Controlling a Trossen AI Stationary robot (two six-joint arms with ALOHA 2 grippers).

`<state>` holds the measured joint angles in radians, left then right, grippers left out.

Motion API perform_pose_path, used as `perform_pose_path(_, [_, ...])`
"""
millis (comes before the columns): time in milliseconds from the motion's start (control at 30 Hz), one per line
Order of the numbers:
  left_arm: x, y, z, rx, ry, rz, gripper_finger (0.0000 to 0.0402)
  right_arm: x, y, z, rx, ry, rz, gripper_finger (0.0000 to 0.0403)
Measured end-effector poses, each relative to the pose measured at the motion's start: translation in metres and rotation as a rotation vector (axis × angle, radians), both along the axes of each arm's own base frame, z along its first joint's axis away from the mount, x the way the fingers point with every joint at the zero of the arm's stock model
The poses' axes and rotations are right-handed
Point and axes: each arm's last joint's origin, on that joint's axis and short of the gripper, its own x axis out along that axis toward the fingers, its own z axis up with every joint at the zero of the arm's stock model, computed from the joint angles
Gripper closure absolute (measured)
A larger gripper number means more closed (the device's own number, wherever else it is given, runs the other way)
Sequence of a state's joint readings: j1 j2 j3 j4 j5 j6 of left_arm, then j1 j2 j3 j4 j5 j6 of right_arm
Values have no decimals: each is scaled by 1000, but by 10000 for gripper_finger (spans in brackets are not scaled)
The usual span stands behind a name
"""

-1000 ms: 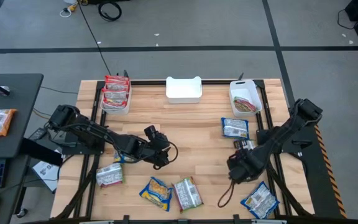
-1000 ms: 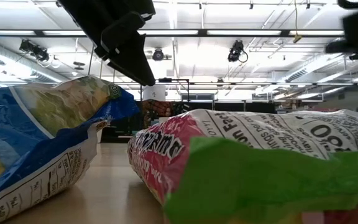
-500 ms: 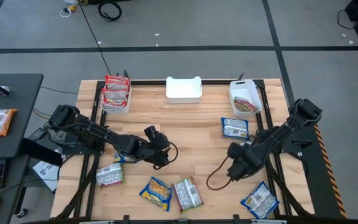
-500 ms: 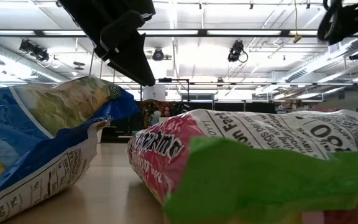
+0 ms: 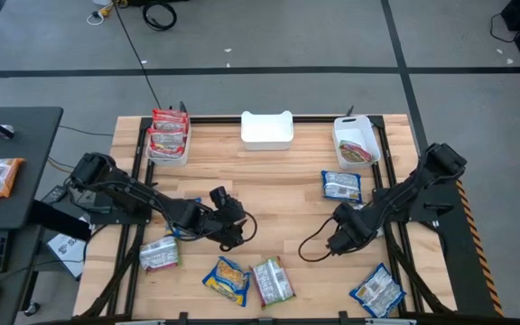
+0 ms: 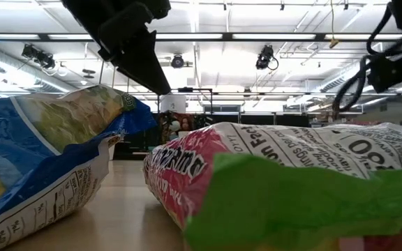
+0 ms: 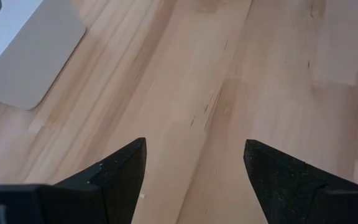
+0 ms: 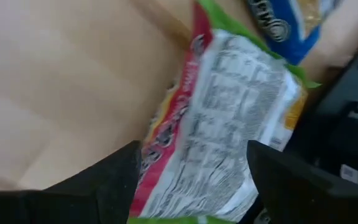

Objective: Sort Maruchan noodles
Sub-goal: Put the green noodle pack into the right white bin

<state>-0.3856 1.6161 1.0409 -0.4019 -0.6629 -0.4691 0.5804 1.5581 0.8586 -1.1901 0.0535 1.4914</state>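
Right arm swings in over the packet beside the right rail

The left gripper hangs spread and empty at nine o'clock of centre — the right gripper, spread, has turned at four o'clock over the packet there, likely the next pick

blue-yellow packet left | silvery-green-red packet right, close up | dark arm overhead

a lab hall: taped grey floor, ceiling strip lights.
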Motion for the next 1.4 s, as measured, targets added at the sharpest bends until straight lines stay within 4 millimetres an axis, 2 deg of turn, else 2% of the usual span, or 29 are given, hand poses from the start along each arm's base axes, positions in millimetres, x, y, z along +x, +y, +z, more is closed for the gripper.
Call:
perform_pose_path(200, [0, 0, 0, 7, 4, -5, 127, -2, -3, -12, -39, 56, 1, 146])
perform_pose_path(433, [0, 0, 0, 7, 3, -5, 127, 8, -3, -25, -23, 87, 66, 243])
perform_pose_path(567, [0, 0, 0, 7, 3, -5, 127, 10, -4, -21, -28, 85, 92, 316])
perform_pose_path(700, [0, 0, 0, 7, 3, -5, 127, 19, -1, -2, -22, 10, 164, 389])
perform_pose_path(867, [0, 0, 0, 6, 2, -5, 127, 34, 0, 38, 51, -111, 375, 396])
perform_pose_path(1000, [0, 0, 0, 5, 3, -5, 127, 35, -11, 72, 79, -139, 637, 397])
perform_pose_path(1100, [0, 0, 0, -5, 6, -12, 127, 26, -26, 89, 23, -48, 935, 398])
perform_pose_path(1200, [0, 0, 0, -7, 7, -14, 127, 15, -43, 101, -92, 153, 1235, 399])
perform_pose_path(1300, [0, 0, 0, -11, 9, -16, 127, 15, -63, 108, -223, 237, 1277, 400])
perform_pose_path(1400, [0, 0, 0, -10, 11, -17, 127, 14, -81, 115, -264, 304, 1309, 400])
